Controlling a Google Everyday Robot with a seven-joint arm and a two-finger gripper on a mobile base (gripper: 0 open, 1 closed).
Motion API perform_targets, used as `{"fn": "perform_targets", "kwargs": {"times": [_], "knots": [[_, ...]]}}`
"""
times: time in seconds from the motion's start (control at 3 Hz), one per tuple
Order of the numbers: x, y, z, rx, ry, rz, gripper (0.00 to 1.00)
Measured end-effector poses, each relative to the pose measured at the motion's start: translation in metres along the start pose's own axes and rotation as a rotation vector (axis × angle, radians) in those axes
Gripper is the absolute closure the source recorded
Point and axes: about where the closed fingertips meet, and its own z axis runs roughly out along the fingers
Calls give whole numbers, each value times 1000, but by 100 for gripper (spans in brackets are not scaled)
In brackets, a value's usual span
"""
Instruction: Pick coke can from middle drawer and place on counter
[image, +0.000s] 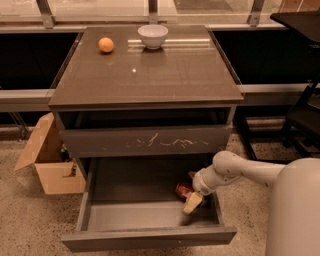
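A robot's smooth white arm (245, 169) reaches from the right into the open middle drawer (150, 239), a wide, shallow, dark grey tray with a plain front. The gripper (192, 199), tan at its tip, sits low at the drawer's right side, about midway front to back. The coke can (183, 189), a small red cylinder, lies on the drawer floor just left of the gripper and touching or nearly touching it. The gripper does not yet have hold of the can. Above, a closed drawer front (150, 141) shows whitish scratches. On the glossy, reflective counter (150, 80) stand a round orange fruit (105, 45) and a white bowl (153, 36). An open cardboard box (50, 167) sits on the speckled floor to the left.
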Motion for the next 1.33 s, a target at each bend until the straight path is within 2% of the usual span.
{"fn": "perform_targets", "kwargs": {"times": [0.67, 1.0, 1.33], "knots": [[10, -2, 18, -21, 21, 10, 50], [1, 5, 3, -10, -2, -28, 73], [-25, 18, -45, 9, -98, -102, 96]]}}
